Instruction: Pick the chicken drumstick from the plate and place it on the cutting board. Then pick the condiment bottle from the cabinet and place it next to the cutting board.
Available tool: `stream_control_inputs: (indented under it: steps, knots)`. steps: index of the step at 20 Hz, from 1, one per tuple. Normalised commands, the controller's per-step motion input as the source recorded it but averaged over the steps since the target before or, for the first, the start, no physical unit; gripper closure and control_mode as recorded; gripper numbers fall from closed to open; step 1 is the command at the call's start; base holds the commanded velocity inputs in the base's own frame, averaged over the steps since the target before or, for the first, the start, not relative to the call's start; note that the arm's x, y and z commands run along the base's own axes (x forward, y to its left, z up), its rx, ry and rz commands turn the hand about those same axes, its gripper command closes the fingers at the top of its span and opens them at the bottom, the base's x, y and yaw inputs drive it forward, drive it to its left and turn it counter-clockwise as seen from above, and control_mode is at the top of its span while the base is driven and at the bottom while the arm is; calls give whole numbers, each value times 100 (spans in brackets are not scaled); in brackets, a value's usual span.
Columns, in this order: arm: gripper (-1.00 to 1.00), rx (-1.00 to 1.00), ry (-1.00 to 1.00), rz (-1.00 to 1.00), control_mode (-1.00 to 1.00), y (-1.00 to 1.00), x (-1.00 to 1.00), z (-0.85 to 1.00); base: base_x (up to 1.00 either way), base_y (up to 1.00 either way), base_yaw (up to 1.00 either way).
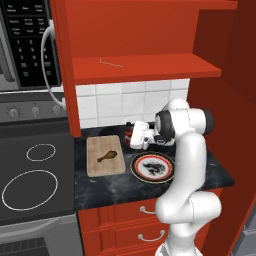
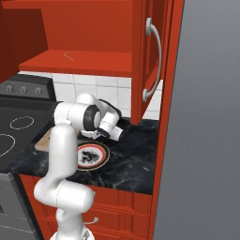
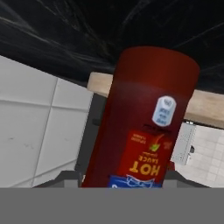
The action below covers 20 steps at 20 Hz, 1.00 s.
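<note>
Where you look, arm: folded low over counter (image 1: 200,175).
Gripper (image 1: 131,136): beside cutting board (image 1: 104,167), around condiment bottle (image 3: 144,127); clamped or loose, cannot tell.

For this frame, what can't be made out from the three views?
- Grip on the condiment bottle: in the hand view its lower end is cut off by the bottom edge, and contact with the fingertips cannot be told.
- Gripper jaws: too small in the left base view, where the bottle is a red sliver behind the hand.
- Cutting board and plate: in the right base view the arm covers most of the board and part of the plate.
</note>
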Motion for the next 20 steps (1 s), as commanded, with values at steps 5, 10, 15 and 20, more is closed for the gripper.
stream_control_inputs:
  steps: [5,10,15,20]
  knots:
    - [-100,0,0,0,-100,0,0,-8,0,0,0]
    - [-100,0,0,0,-100,0,0,-2,0,0,0]
    - [-100,0,0,0,-100,0,0,0,0,0,0]
    - [-100,0,0,0,-100,-5,0,0,0,0,0]
